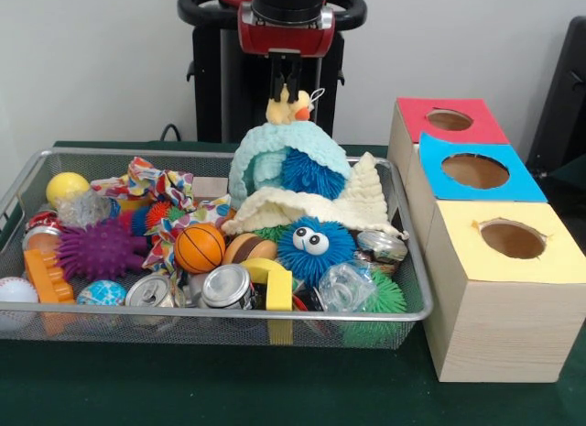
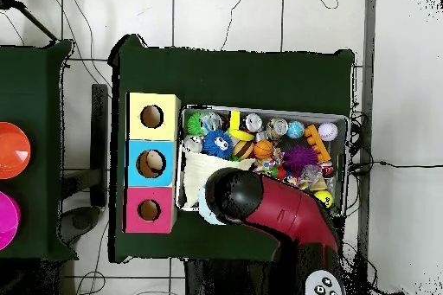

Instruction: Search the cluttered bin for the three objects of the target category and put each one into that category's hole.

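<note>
My gripper (image 1: 287,89) hangs over the back of the wire bin (image 1: 229,313), its fingers shut on a small yellow duck toy (image 1: 289,109). The duck rests at the top of a light-blue knitted hat (image 1: 265,156) that wraps a blue spiky ball (image 1: 311,174). In the overhead view the red arm (image 2: 260,201) covers the gripper and the near side of the bin (image 2: 260,111). Beside the bin stand three wooden boxes with holes: red (image 1: 449,120), blue (image 1: 474,170) and yellow (image 1: 513,239).
The bin holds a cream cloth (image 1: 357,202), a blue furry ball with eyes (image 1: 314,247), a toy basketball (image 1: 199,247), a purple spiky ball (image 1: 99,250), cans (image 1: 226,286), a yellow ball (image 1: 67,186) and a yellow block (image 1: 276,284). Orange and pink discs (image 2: 10,149) lie far off.
</note>
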Tool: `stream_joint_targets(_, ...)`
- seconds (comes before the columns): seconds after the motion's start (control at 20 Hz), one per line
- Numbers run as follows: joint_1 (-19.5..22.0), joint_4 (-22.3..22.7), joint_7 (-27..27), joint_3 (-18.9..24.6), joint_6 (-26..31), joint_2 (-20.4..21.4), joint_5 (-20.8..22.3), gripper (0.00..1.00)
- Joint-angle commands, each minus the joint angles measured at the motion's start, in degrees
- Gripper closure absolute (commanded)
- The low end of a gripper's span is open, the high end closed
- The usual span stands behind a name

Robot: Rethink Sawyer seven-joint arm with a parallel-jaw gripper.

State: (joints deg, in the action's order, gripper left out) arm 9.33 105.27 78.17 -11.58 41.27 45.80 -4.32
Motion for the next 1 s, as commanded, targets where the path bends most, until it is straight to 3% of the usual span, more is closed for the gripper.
stream_joint_targets(0.05, -0.4, -2.1, 13.3, 2.8, 0.6, -1.5, -2.4, 1.00)
stream_joint_targets(1.0, -2.7, -3.8, 15.0, 1.5, 4.5, -1.4, -2.6, 1.00)
